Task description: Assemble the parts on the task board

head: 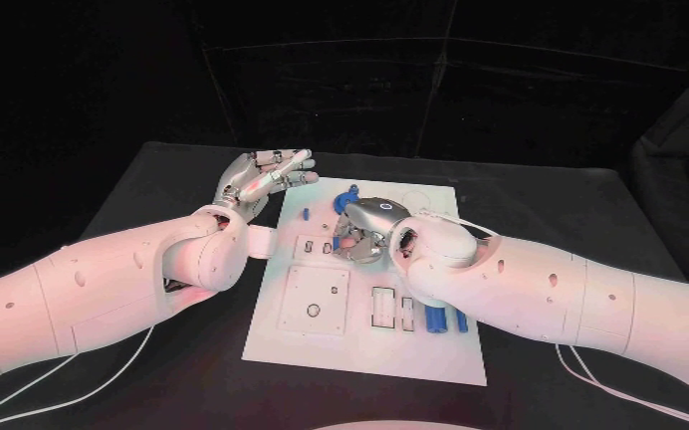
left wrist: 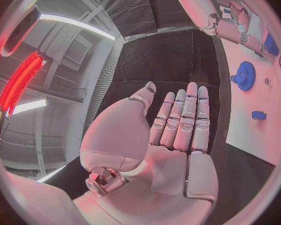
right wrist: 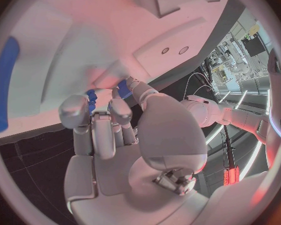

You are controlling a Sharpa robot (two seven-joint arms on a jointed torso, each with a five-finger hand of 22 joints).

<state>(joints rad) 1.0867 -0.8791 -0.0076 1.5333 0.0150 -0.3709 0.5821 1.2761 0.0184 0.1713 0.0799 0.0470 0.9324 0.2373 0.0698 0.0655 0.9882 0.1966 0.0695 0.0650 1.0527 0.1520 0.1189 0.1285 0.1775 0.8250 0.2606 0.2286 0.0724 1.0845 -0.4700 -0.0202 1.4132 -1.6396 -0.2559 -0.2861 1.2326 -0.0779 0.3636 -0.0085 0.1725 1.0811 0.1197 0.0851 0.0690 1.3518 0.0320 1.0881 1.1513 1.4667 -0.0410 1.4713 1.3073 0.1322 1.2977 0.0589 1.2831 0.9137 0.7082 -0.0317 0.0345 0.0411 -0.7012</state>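
Board: the white task board point(head: 376, 335) lay in the middle of the black table point(head: 574, 201), its long axis running away from the robot.
Right hand: the right hand point(head: 366, 232) rested over the board's middle, fingers curled above the plate; the right wrist view showed a small blue part point(right wrist: 123, 89) at the fingertips point(right wrist: 118, 107), apparently pinched, though the hold itself was partly hidden.
Key relation: the part was in the right hand's fingers, above the board face; the seat it belonged to was covered by the fingers and could not be made out.
Left hand: the left hand point(head: 263, 178) was off the board's far left corner, fingers straight and apart, holding nothing, palm turned up in the left wrist view.
Nearer arm: the right, already on the work; the left stood just beside the board.
Other parts: a blue gear point(left wrist: 243, 76) stood on the board's far portion, near the right hand; blue bars point(head: 445, 320) lay beside slots nearer the robot.
Obstruction: judged, the gear close beside the fingers left little room for sideways motion.
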